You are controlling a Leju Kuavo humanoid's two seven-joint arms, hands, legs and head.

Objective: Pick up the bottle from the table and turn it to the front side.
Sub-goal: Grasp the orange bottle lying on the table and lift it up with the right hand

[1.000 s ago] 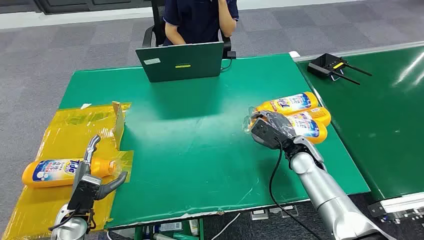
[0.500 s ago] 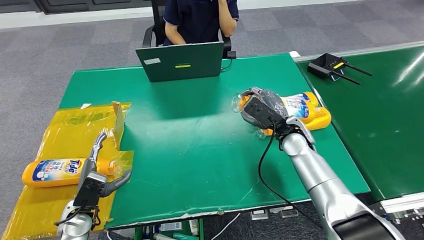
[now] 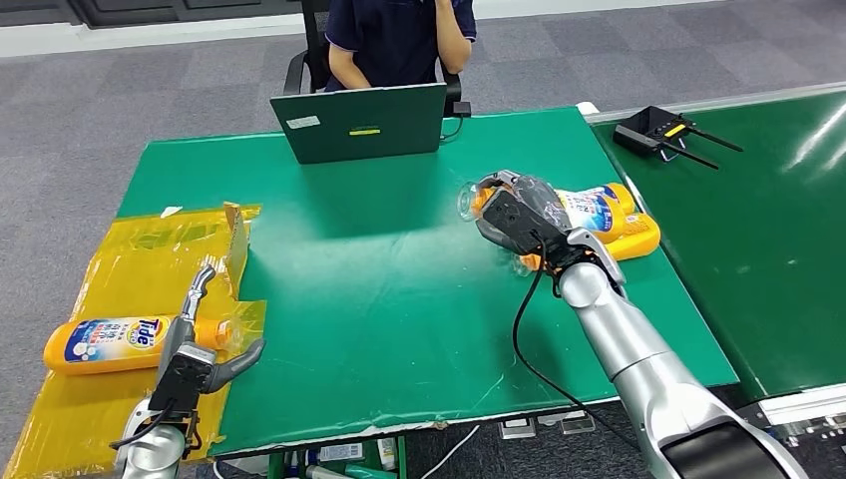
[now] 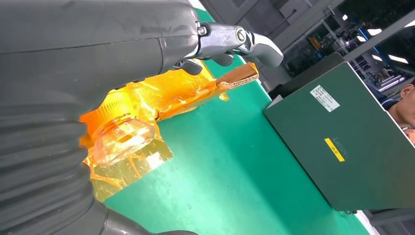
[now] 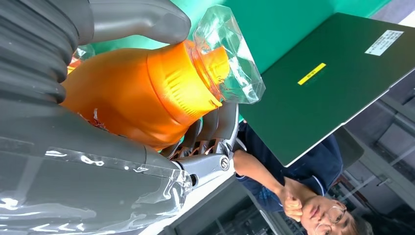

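The robot's right hand, fingers and thumb wrapped around the shoulder of an orange bottle, grips it at about 2 o'clock above the green table, clear cap pointing toward 9 o'clock. The wrist view shows the thumb on one side of the bottle's neck and the fingers curled under the other, a hold that looks suited to rolling the bottle so its label comes to the front. Two more bottles lie on the table below it, toward 4 o'clock. The left hand hangs open at 8 o'clock, holding nothing, fingers apart just beside a 4th bottle lying label up on a yellow sheet, likely the place for finished bottles. At 12 o'clock a person sits behind a laptop.
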